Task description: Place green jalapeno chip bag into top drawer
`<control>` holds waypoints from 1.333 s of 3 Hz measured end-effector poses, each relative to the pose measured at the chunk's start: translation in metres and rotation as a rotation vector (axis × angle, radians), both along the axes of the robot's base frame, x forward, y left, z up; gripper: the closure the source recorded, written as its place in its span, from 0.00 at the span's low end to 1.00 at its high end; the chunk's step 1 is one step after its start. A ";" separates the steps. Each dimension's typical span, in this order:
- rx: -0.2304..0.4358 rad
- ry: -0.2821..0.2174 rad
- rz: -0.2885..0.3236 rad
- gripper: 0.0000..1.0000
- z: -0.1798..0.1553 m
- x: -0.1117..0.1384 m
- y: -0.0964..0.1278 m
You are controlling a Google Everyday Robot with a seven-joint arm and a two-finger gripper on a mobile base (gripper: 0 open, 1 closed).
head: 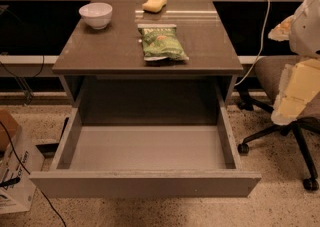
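Note:
The green jalapeno chip bag [161,43] lies flat on the brown table top [100,46], near the front edge and a little right of the middle. The top drawer [145,183] under the table top is pulled fully out towards me. Its pale grey floor is bare. My gripper [296,88] shows as pale white and yellowish shapes at the right edge of the view. It is right of the table, well away from the bag and higher than the drawer. Nothing shows in it.
A white bowl [96,14] stands at the table's back left and a yellow sponge [154,4] at the back middle. An office chair [272,73] stands right of the table. A cardboard box [12,173] and cables lie on the floor at left.

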State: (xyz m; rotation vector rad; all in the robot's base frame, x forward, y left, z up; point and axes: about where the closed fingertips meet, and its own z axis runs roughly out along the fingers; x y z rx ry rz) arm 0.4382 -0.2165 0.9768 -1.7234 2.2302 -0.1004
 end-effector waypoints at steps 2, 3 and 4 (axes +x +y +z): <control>0.047 -0.020 0.001 0.00 -0.001 0.013 0.013; 0.165 -0.059 0.013 0.00 -0.003 0.048 0.043; 0.249 -0.090 0.008 0.00 -0.010 0.078 0.062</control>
